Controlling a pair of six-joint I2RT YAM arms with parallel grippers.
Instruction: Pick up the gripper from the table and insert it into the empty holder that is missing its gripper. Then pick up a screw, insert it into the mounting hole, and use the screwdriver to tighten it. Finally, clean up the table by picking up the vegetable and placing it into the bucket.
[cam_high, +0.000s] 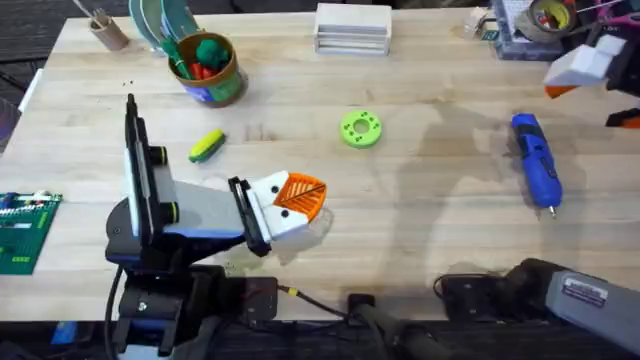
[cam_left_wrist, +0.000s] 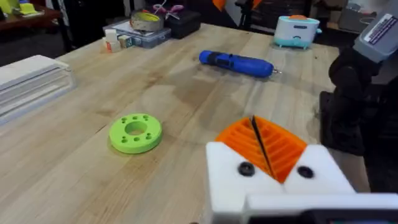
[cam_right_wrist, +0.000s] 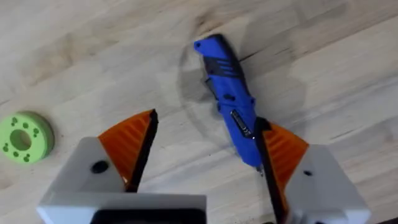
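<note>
Overhead: blue screwdriver (cam_high: 536, 161) flat on the bench (cam_high: 430, 230), right of the green disc (cam_high: 360, 129); corn-cob vegetable (cam_high: 207, 146) near the bucket (cam_high: 208, 68). Right gripper (cam_right_wrist: 205, 146) jaws wide above the screwdriver; left gripper (cam_high: 293, 203) jaws closed, empty.

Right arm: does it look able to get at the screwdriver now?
Probably yes. The right gripper hangs open above the screwdriver, which lies alone on bare table with nothing between them.
</note>
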